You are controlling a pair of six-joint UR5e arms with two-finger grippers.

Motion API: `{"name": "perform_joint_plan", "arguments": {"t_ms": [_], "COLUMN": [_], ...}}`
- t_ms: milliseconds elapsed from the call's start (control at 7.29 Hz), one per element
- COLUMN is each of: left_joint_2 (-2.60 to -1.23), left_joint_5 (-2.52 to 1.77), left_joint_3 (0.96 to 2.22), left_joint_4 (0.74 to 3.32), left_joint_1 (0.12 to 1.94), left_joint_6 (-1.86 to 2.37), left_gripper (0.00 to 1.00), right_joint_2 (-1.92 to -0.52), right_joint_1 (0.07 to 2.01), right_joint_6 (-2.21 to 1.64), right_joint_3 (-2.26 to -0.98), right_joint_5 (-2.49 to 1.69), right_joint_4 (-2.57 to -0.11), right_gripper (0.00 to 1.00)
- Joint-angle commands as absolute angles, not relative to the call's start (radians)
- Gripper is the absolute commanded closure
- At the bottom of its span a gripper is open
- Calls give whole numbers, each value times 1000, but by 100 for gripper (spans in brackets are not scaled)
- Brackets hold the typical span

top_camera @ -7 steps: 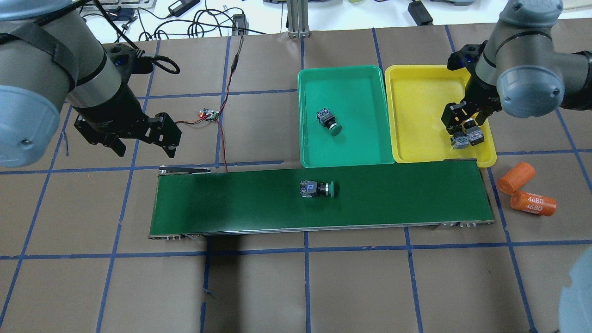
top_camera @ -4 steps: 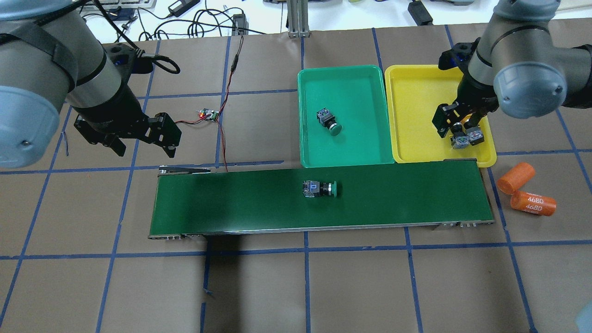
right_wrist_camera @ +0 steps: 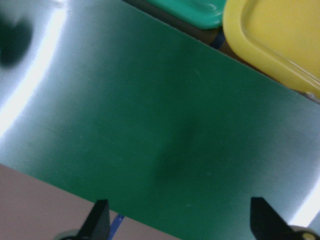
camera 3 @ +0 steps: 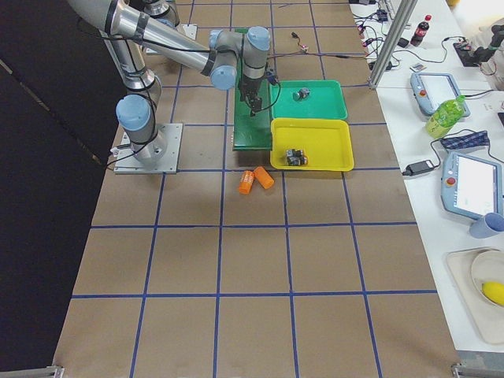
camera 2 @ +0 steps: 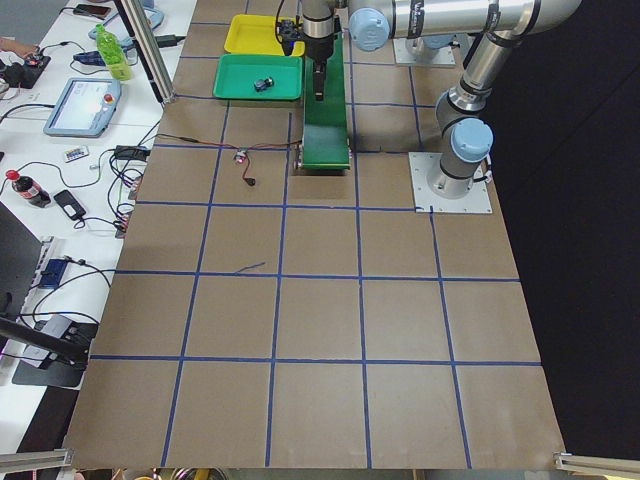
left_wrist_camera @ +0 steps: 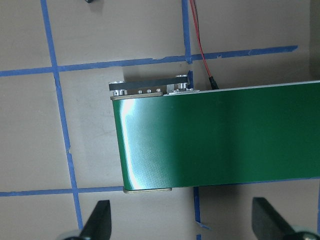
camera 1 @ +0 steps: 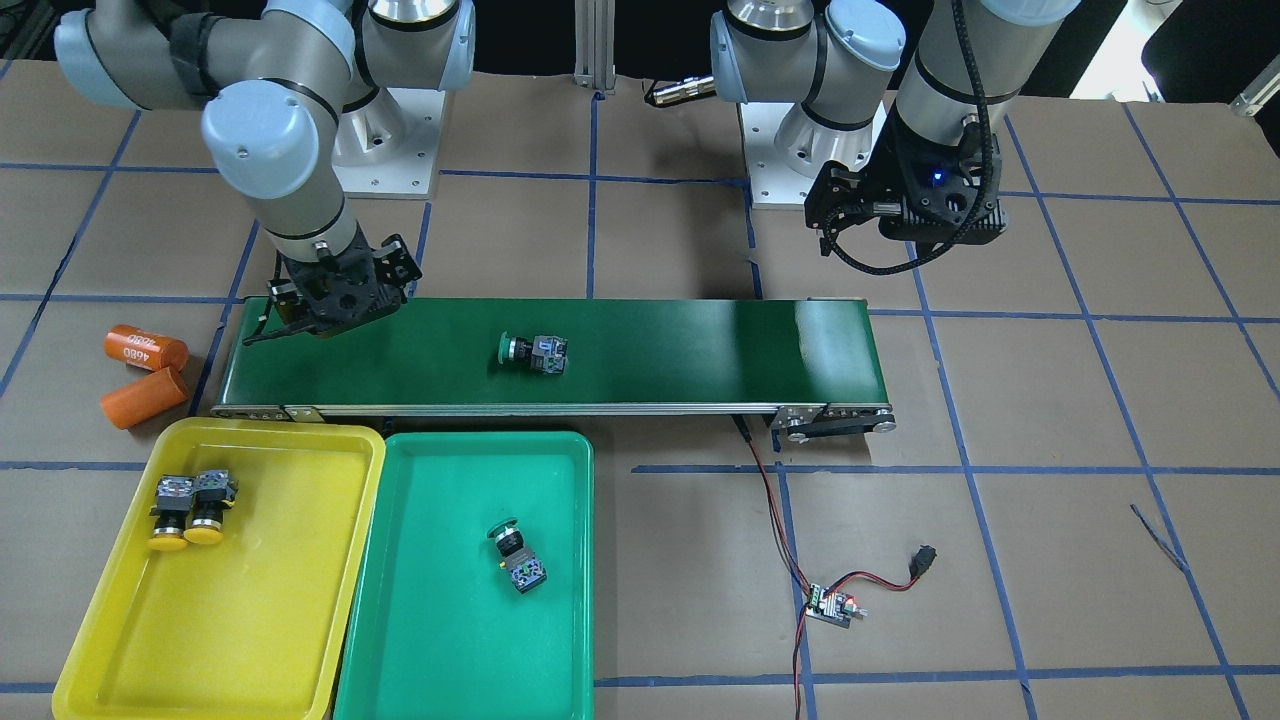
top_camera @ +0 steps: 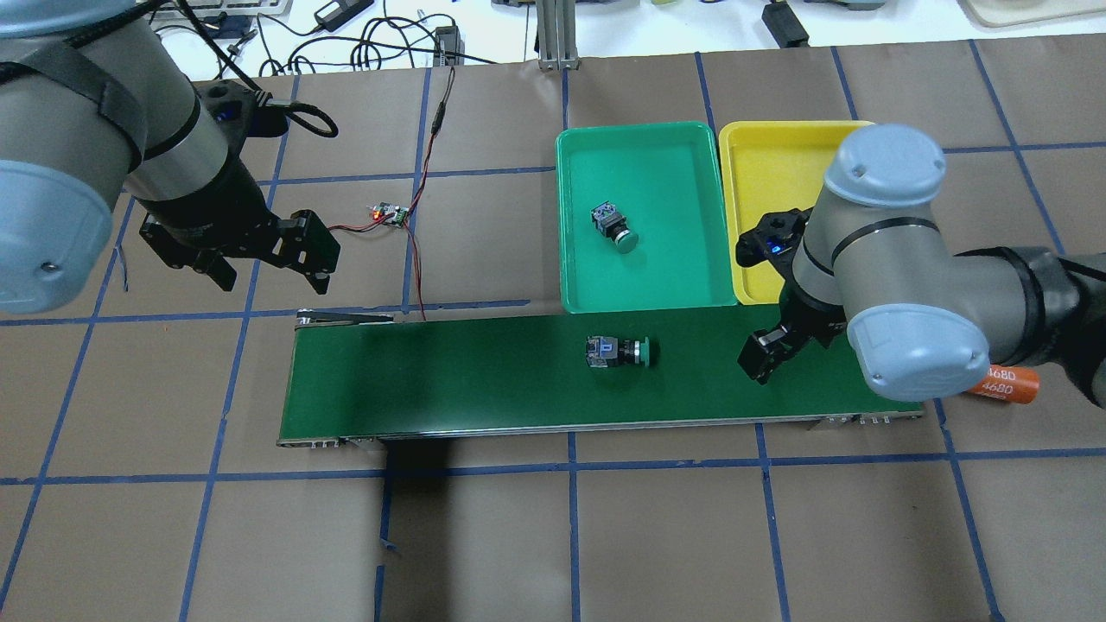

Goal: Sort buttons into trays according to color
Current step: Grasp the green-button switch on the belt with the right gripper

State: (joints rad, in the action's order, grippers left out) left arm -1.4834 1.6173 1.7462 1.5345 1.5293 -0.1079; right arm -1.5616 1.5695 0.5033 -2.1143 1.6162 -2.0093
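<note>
Step in hand, as judged: fetching the unsorted green button (top_camera: 618, 352), which lies on its side midway along the conveyor belt (top_camera: 449, 380) with its cap toward the right gripper (top_camera: 782, 345). That gripper hangs over the belt end near the yellow tray (camera 1: 230, 620), fingers apart and empty. Filed: two yellow buttons (camera 1: 190, 497) side by side in the yellow tray and a second green button (camera 1: 515, 555) in the green tray (camera 1: 450, 640); the left gripper (top_camera: 268, 268) is spread and empty, off the belt's other end. Next move calls for straddling the blocky body, closing, and carrying it to the green tray.
</note>
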Motion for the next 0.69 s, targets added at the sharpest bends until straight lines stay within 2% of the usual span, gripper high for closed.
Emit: {"name": "perform_joint_plan", "arguments": {"t_ms": [0,549], "left_joint_2": [-1483,-1483], "left_joint_5": [1618,1624], "left_joint_3": [1749,1747], "left_joint_4": [1534,1534], "left_joint_1": [1529,1531], "left_joint_6": [-115,-118], "left_gripper": [0,0], "right_joint_2": [-1552,-1496], "right_joint_1": [1632,1673], "right_joint_6": [610,1029], "right_joint_3": [-2134,-2126], "right_joint_5": [1615,1626], "right_joint_4": [-2066,-2198], "right_gripper": [1,2]}}
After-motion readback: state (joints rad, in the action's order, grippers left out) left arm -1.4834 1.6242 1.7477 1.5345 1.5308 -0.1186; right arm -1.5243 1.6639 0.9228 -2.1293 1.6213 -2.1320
